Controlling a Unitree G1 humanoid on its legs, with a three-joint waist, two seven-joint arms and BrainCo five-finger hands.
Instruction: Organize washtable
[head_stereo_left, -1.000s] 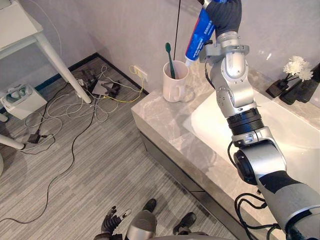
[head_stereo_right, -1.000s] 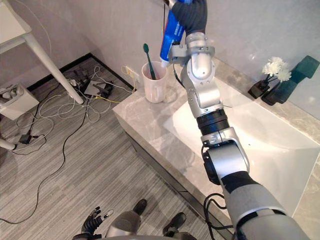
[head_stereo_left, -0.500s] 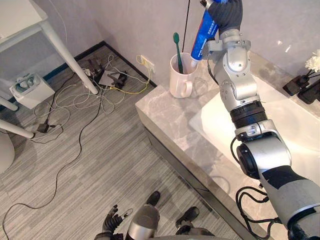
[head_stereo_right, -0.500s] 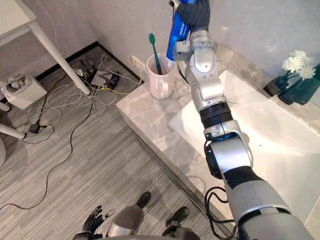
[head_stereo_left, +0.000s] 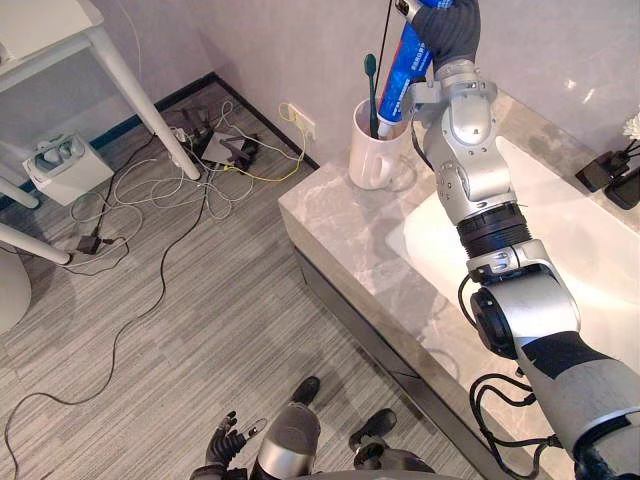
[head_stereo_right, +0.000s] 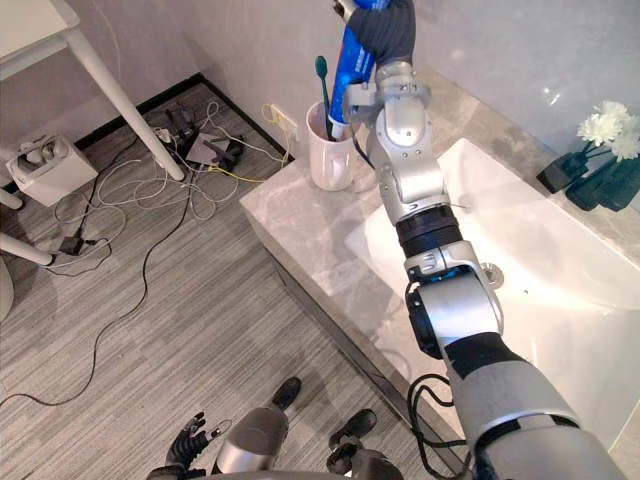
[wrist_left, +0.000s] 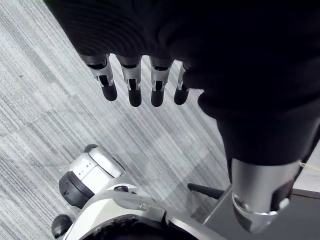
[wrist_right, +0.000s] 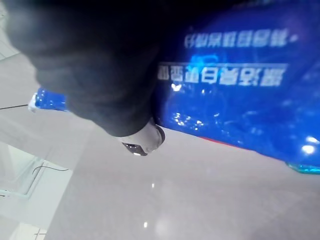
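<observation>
My right hand (head_stereo_left: 452, 24) is raised over the far left corner of the marble washtable (head_stereo_left: 340, 225), shut on a blue toothpaste tube (head_stereo_left: 410, 62). The tube hangs nearly upright and its lower white end dips inside the rim of a white mug (head_stereo_left: 371, 160). A green toothbrush (head_stereo_left: 371, 88) stands in the same mug. In the right wrist view the blue tube (wrist_right: 240, 100) lies across the palm with the thumb (wrist_right: 143, 140) curled on it. My left hand (head_stereo_left: 226, 445) hangs low over the floor, its fingers (wrist_left: 134, 87) straight and holding nothing.
A white sink basin (head_stereo_left: 590, 250) lies right of the arm. A small dark vase with white flowers (head_stereo_right: 600, 135) and a dark bottle (head_stereo_right: 618, 182) stand at the far right. On the floor are tangled cables (head_stereo_left: 190, 190), a white box (head_stereo_left: 62, 165) and a white table leg (head_stereo_left: 140, 100).
The tube's lower end has come down from beside the mug's rim into the mug. The camera has shifted, so the whole scene sits a little further right.
</observation>
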